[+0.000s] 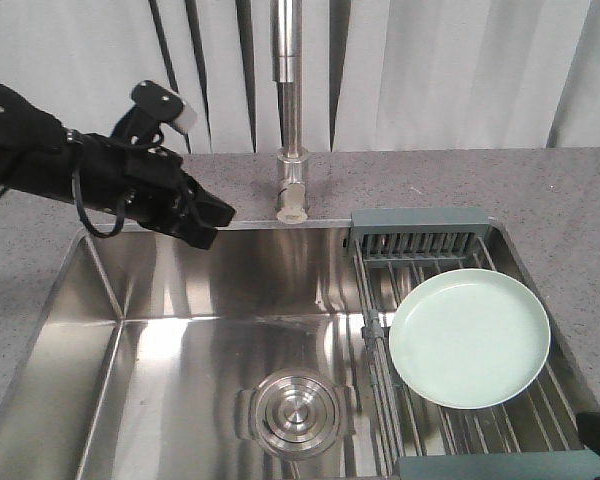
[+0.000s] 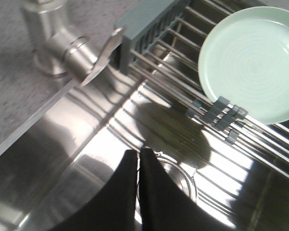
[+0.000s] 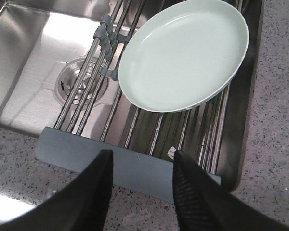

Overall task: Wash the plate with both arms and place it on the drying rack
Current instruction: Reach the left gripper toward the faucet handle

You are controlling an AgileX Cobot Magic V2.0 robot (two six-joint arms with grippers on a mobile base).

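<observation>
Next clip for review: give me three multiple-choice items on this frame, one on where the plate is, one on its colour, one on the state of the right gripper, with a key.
1. Where does the plate lie?
A. on the drying rack
B. over the sink drain
C. on the counter

2. What colour is the plate?
A. white
B. pale mint green
C. blue

3. How is the right gripper?
A. shut on the plate
B. shut, empty
C. open, empty

Key: 1 A, the plate rests on the rack's wire bars in every view. 2 B, all views show a pale green tint. 3 C, the right wrist view shows its fingers apart with nothing between them.
</observation>
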